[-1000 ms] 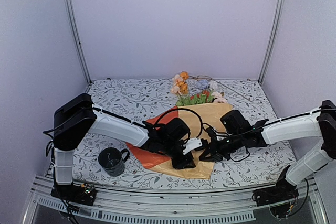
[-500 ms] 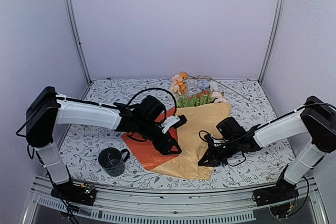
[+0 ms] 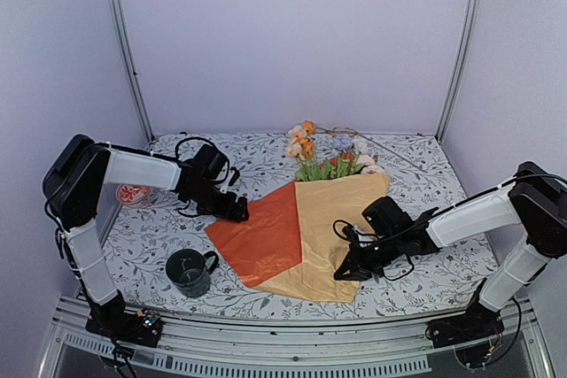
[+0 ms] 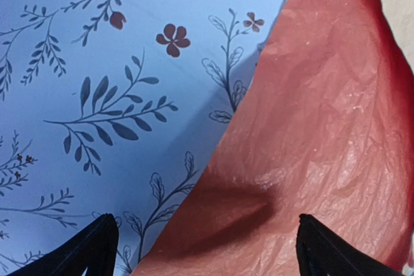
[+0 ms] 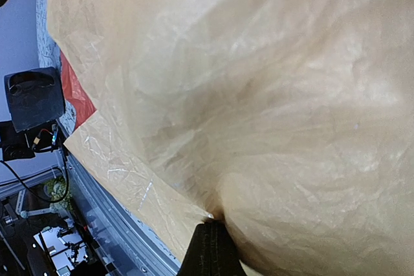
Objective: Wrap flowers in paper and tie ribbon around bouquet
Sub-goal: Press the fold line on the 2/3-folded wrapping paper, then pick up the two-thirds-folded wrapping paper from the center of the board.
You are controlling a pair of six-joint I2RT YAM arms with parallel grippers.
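Paper [image 3: 306, 236] creased, mustard side up, orange-red flap folded over.

a white tablecloth [image 3: 221, 161] printed with grey leafy sprigs and small dark red blossoms. the paper [image 3: 332, 227] is mustard-yellow, its folded flap orange-red. the flowers [image 3: 328, 152] have peach, orange, white and pale blue heads on green stems. a black mug [image 3: 188, 272]. pale lilac walls [image 3: 292, 33].

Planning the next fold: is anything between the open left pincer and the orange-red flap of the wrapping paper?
Nothing visible: the left pincer hangs open at the orange-red paper flap's left edge, partly over the paper.
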